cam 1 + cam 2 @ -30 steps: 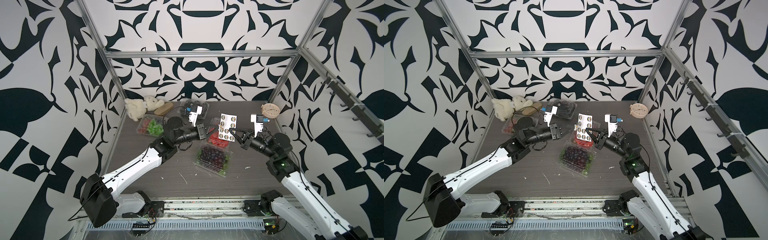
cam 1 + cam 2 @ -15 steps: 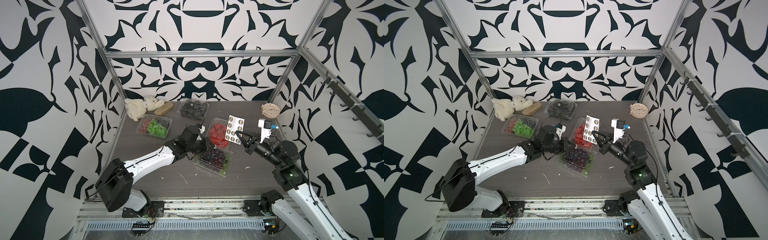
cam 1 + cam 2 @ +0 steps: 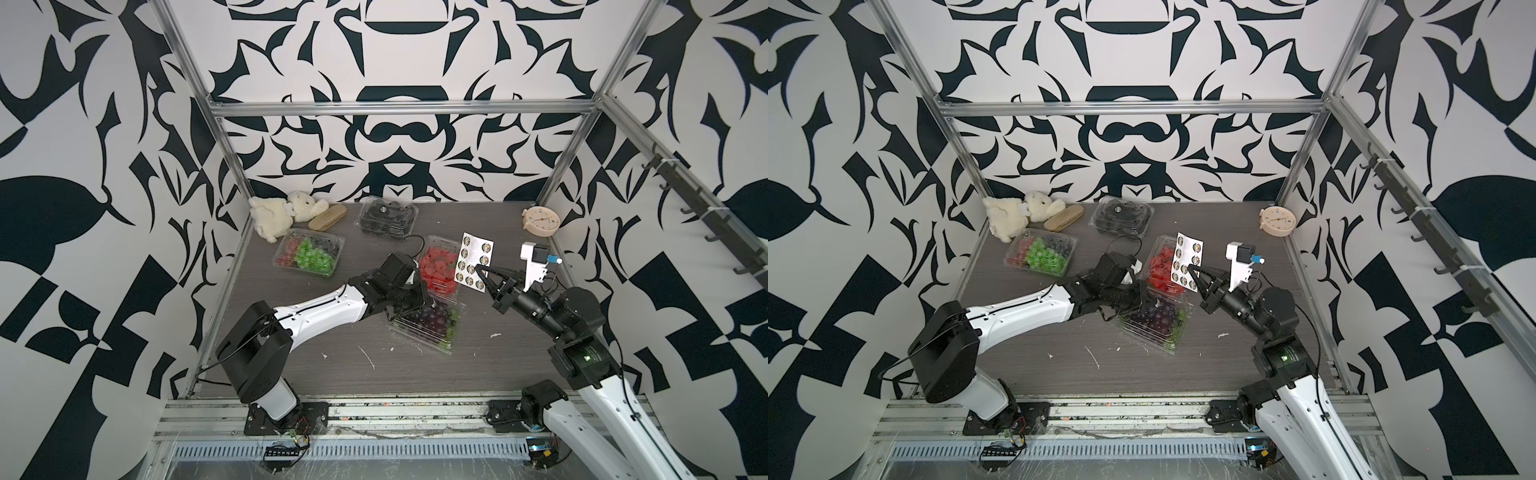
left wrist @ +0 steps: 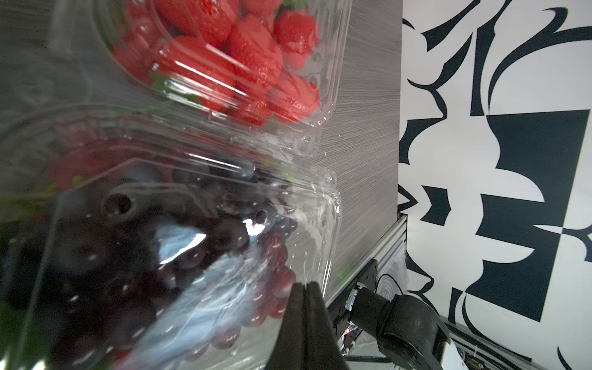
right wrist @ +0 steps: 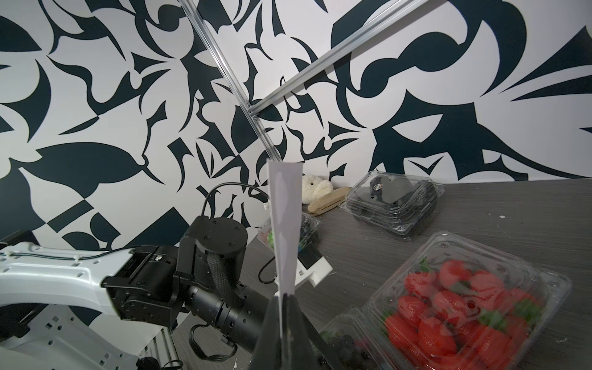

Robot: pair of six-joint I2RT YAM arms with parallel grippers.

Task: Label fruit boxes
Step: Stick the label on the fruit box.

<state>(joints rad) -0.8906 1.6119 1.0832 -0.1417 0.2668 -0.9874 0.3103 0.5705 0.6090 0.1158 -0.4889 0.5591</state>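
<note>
Four clear fruit boxes lie on the dark table. The strawberry box (image 3: 436, 266) (image 4: 230, 54) (image 5: 464, 304) touches the dark grape box (image 3: 432, 324) (image 4: 179, 243). The black berry box (image 3: 388, 216) (image 5: 394, 198) stands at the back, the mixed box (image 3: 309, 253) at the left. My left gripper (image 3: 428, 300) (image 4: 304, 285) is shut, its tip down on the grape box's lid; nothing shows between its jaws. My right gripper (image 3: 482, 277) (image 5: 285, 296) is shut on the right edge of the white sticker sheet (image 3: 474, 261) (image 5: 285, 217), holding it upright beside the strawberry box.
A cream plush toy (image 3: 278, 212) and a tan oblong object (image 3: 328, 217) lie in the back left corner. A round clock (image 3: 540, 217) stands at the back right. Small white scraps (image 3: 368, 357) dot the table's front. Metal frame posts line the table's sides.
My left arm has swung from up beside the sticker sheet down onto the grape box. My right gripper has carried the sheet a little to the right and lower.
</note>
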